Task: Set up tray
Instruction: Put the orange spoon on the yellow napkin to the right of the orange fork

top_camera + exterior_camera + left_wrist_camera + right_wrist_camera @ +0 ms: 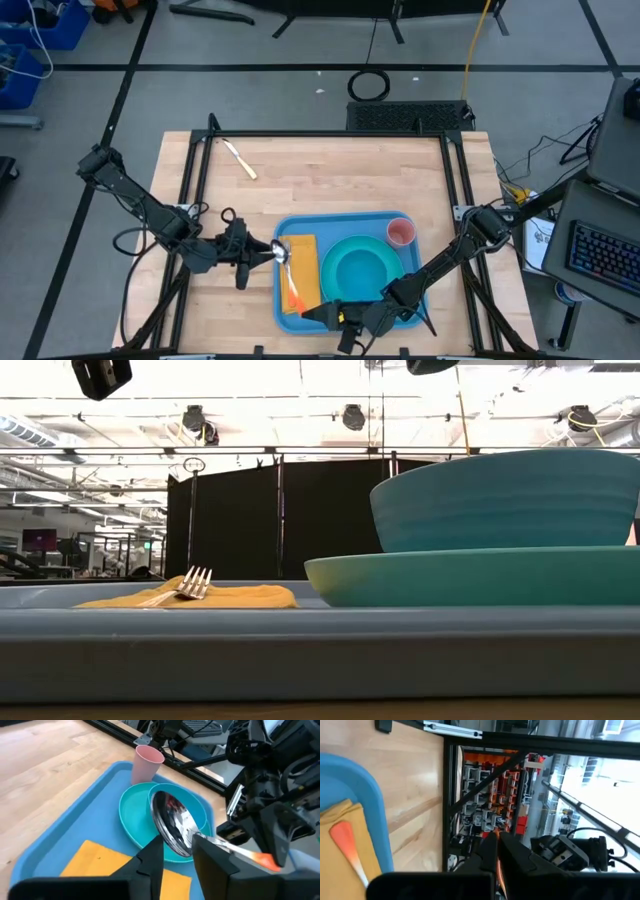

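The blue tray (340, 228) lies at the table's near middle. On it are a yellow napkin (303, 262), a teal bowl on a teal plate (360, 275) and a pink cup (400, 232). A fork (192, 585) lies on the napkin. A spoon (172, 827) with an orange handle hangs over the tray's left part. My left gripper (177, 852) is open at the tray's left edge, with the spoon's bowl at its fingertips. My right gripper (305, 313), at the tray's near edge, is shut on the spoon's handle. My left gripper has a finger on either side of the base of the spoon's bowl (186, 847). Whether either finger touches it, I cannot tell. My right gripper pinches the spoon's orange handle (497, 869) between its two fingers. The fingers lie about level and come from the tray's near right. The spoon is lifted clear of the tray, its bowl toward my left gripper.
A pale stick-like utensil (240, 160) lies on the bare wood at the far left. Black frame rails (195, 180) run along the table's left, right and far edges. The far half of the tabletop is open wood.
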{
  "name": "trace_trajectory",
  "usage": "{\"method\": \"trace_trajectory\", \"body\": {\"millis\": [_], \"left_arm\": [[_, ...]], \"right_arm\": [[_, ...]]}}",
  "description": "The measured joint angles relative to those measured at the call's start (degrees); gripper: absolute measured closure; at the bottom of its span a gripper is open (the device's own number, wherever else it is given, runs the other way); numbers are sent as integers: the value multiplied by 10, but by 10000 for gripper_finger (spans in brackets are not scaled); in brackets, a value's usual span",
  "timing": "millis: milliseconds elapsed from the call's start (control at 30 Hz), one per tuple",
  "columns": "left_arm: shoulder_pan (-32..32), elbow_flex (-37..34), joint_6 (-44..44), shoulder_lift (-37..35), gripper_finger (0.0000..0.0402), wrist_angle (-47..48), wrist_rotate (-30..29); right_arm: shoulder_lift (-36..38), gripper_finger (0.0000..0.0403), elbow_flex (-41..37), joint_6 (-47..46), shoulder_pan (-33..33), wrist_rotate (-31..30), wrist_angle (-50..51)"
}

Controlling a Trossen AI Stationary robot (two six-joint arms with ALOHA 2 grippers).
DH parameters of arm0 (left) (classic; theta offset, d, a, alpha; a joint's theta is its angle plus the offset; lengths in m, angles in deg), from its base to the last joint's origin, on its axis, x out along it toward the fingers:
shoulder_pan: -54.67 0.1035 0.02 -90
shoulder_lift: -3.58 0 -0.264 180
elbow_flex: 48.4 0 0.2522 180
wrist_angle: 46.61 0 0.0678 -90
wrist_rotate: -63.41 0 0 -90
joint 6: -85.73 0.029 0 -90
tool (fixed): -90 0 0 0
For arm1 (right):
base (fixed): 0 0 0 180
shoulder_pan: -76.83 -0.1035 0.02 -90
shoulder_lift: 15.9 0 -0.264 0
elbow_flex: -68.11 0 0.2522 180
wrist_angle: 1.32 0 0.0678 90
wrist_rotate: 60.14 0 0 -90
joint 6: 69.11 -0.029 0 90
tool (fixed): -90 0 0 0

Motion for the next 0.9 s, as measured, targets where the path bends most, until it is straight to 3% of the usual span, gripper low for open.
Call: {"method": "trace_trajectory", "body": {"millis": [200,533,900], "left_arm": [[0,0,-3,0,261,28,-19],[-19,0,-16,0,189,76,-98],[-107,0,-9,3,179,79,-310]], "right_arm": [[0,402,0,-43,0,-1,0],[0,403,0,-140,1,-30,-13],[0,403,0,-270,16,-30,-22]]}}
